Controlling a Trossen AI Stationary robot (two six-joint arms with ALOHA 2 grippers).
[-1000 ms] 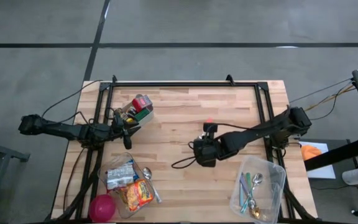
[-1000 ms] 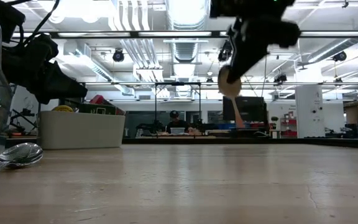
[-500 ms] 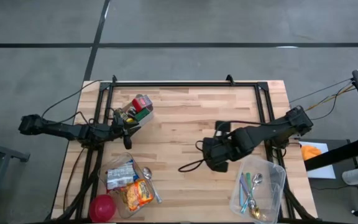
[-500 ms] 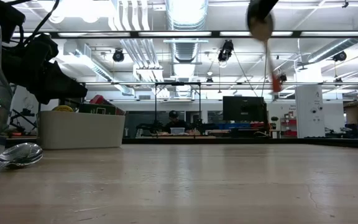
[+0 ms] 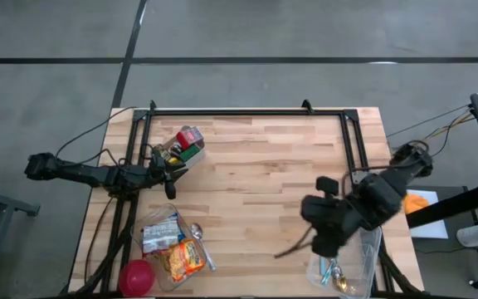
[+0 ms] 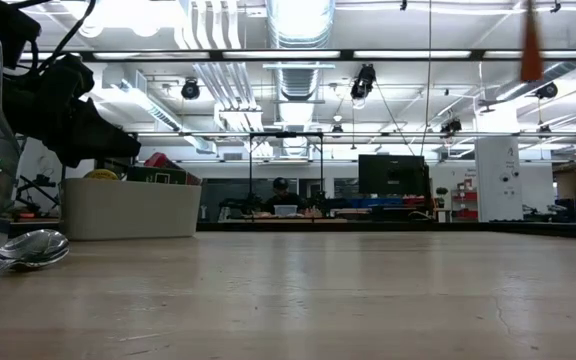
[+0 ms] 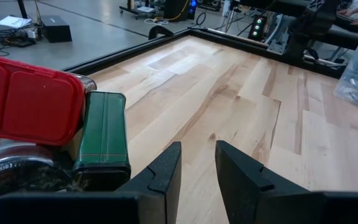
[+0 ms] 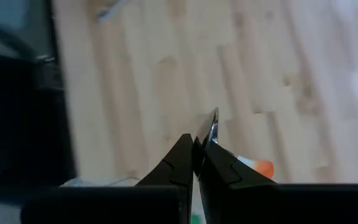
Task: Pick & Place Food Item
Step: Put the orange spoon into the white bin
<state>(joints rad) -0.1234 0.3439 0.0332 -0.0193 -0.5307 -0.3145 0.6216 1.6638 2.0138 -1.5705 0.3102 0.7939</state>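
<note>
- Bright food packets [image 5: 173, 249], lying in the clear plastic tub [image 5: 166, 209] on the table's left side: not picked up yet.
- Left gripper [image 7: 197, 149], by the white box of tins [image 5: 185, 145]: fingers a little apart, holding nothing.
- Right gripper [image 5: 326, 241]: pinched tight on a thin metal spoon with an orange end [image 8: 213, 124], just swung from mid-table over the clear cutlery tray [image 5: 373, 237]. Probably spoon first, food after.

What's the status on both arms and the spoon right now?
Right gripper shut on a spoon, above the far left corner of the clear bin. Left gripper idle beside the box of food items, jaws slightly apart, empty. Nothing blocking the bin.
</note>
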